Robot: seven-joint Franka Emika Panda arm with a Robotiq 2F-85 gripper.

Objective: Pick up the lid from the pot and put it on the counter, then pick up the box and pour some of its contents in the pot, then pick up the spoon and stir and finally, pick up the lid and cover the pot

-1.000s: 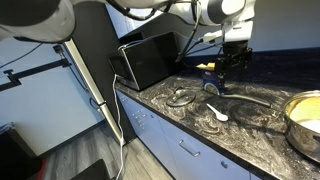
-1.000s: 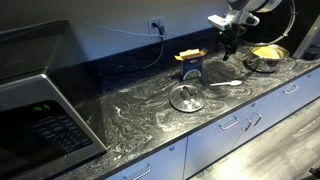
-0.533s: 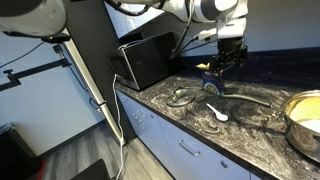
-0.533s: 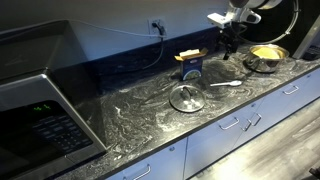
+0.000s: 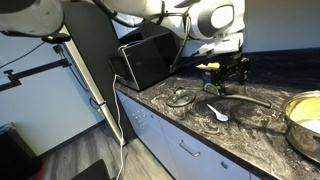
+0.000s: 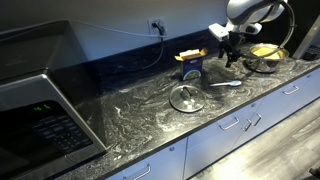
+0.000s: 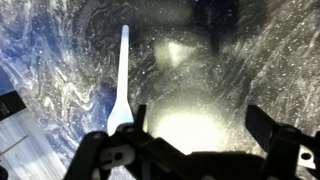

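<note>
**Lid lying on the counter, pincer hanging open over the spoon**

In an exterior view, the lid [image 5: 180, 97] is lying flat on the black marbled counter [image 5: 250, 140]. The white spoon [image 5: 217, 112] is resting at its 4 o'clock and the microwave [image 5: 150, 58] is standing at its 11 o'clock. The gripper [image 5: 230, 80] is hanging above the worktop beside the dark blue box. The pot [image 5: 305, 120] is sitting at the frame's 3 o'clock edge. White drawers [image 5: 185, 150] are running under the counter, above a grey plank floor [image 5: 60, 150].

In an exterior view from farther along the counter [image 6: 130, 120], the lid [image 6: 187, 98] is lying well apart from the pot [image 6: 264, 58]. The box [image 6: 191, 65] is standing at the lid's 12 o'clock and the spoon [image 6: 226, 84] is lying at its 2 o'clock. The gripper [image 6: 230, 58] is hovering above the spoon. A wall socket [image 6: 155, 24] is showing behind.

In the wrist view, the gripper [image 7: 195, 150] is spreading its fingers wide at 6 o'clock, holding nothing. The spoon [image 7: 123, 80] is lying on the swirled counter [image 7: 60, 70], its handle pointing to 12 o'clock.
</note>
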